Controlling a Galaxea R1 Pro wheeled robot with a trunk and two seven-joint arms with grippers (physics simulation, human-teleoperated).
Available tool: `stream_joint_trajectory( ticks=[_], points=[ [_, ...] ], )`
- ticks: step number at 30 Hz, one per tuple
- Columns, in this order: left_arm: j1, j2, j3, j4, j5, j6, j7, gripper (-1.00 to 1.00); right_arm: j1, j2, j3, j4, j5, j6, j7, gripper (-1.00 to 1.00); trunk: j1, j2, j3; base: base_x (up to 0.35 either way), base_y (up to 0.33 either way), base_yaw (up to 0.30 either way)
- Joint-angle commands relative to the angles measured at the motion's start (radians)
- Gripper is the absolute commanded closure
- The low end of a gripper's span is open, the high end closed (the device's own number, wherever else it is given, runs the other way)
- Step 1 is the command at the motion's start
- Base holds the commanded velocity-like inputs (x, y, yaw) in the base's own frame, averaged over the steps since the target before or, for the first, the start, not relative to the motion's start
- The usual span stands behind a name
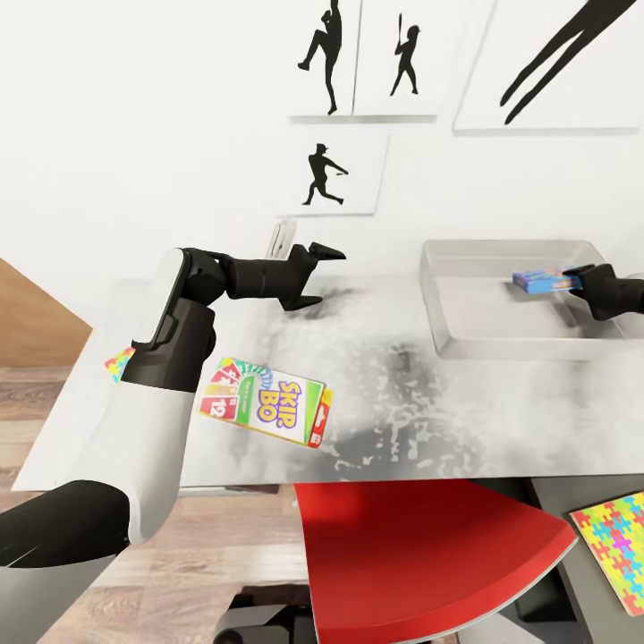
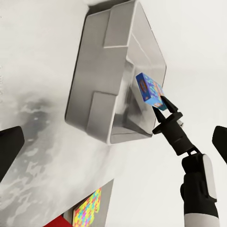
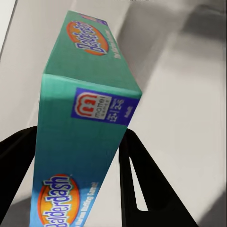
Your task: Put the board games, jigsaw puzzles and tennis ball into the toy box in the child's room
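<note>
My right gripper [image 1: 583, 278] is shut on a small blue board game [image 1: 542, 281] lettered Balderdash [image 3: 80, 118] and holds it over the inside of the pale grey toy box [image 1: 447, 335]. The left wrist view shows the same game [image 2: 150, 89] above the toy box [image 2: 101, 101]. My left gripper [image 1: 315, 275] hangs open and empty over the back of the table [image 1: 501, 420]. A SKIP BO board game [image 1: 266, 402] lies flat near the table's front. One jigsaw puzzle [image 1: 117, 364] peeks out at the table's left edge behind my left arm. The tennis ball and bed are out of view.
A red chair [image 1: 429, 555] is tucked under the table's front edge. A second jigsaw puzzle [image 1: 620, 547] lies on a dark grey surface at the lower right. Baseball-player prints [image 1: 324, 174] hang on the white wall behind the table.
</note>
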Motion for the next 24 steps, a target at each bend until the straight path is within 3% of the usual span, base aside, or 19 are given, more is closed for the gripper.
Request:
stream_joint_trajectory(
  ticks=[1, 24],
  points=[
    [-0.001, 0.0, 0.001, 0.0, 0.009, 0.0, 0.01, -1.0, -0.001, 0.0, -0.004, -0.001, -0.012, 0.003, -0.01, 1.0, 0.001, -0.002, -0.003, 0.0, 0.0, 0.0],
    [-0.001, 0.0, 0.001, -0.001, 0.008, 0.0, 0.01, -1.0, -0.002, -0.007, -0.004, -0.036, -0.01, -0.004, -0.01, 1.0, 0.001, -0.002, -0.022, 0.0, 0.0, 0.0]
  ],
)
